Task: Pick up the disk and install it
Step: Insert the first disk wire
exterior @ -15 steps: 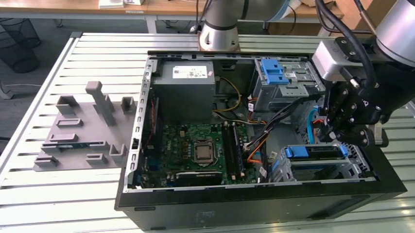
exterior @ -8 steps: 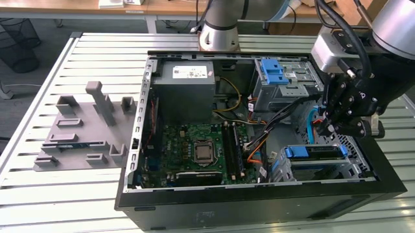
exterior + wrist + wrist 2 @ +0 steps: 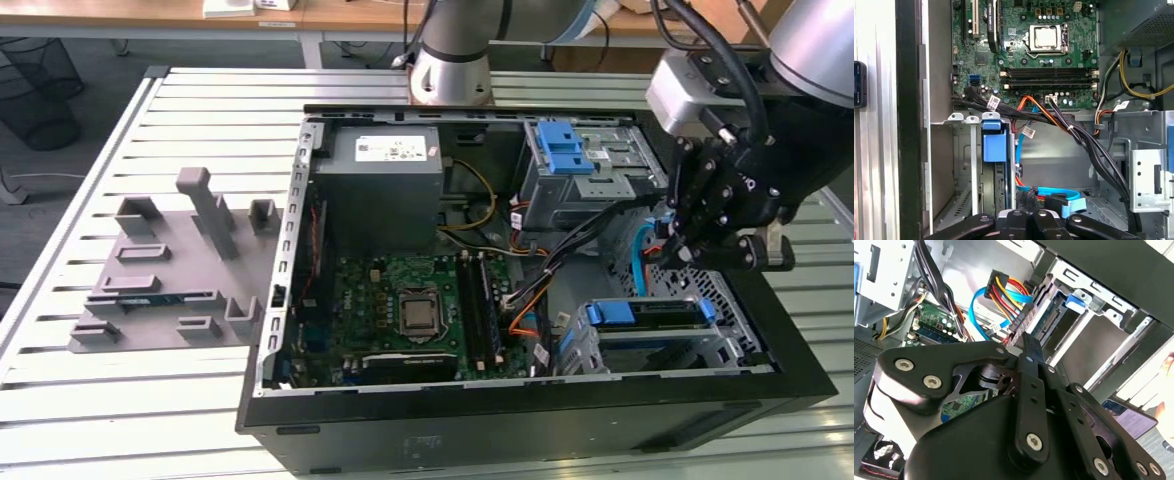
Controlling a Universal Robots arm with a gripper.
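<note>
The disk (image 3: pixel 661 316) sits in the lower drive bay of the open computer case (image 3: pixel 534 425), near the exterior view's right, with its blue carrier frame (image 3: pixel 611 313) facing the motherboard. In the first wrist view the carrier's blue tab (image 3: pixel 993 142) stands upright in the bay. The second wrist view has the disk's edge (image 3: pixel 1053 316) inside the metal cage. My black gripper (image 3: pixel 697 258) hangs above that bay, beside the blue data cable (image 3: pixel 651 240). It is shut, holds nothing, and is apart from the disk. Its tip (image 3: pixel 1026 338) points toward the coloured power cables (image 3: pixel 1004 290).
A grey power-supply box (image 3: pixel 380 170) and a metal bay with a blue latch (image 3: pixel 567 150) fill the case's far side. The motherboard (image 3: pixel 407 305) lies in the middle, crossed by black and orange cables (image 3: pixel 1054 117). A grey parts fixture (image 3: pixel 174 270) rests on the slatted table, exterior view's left.
</note>
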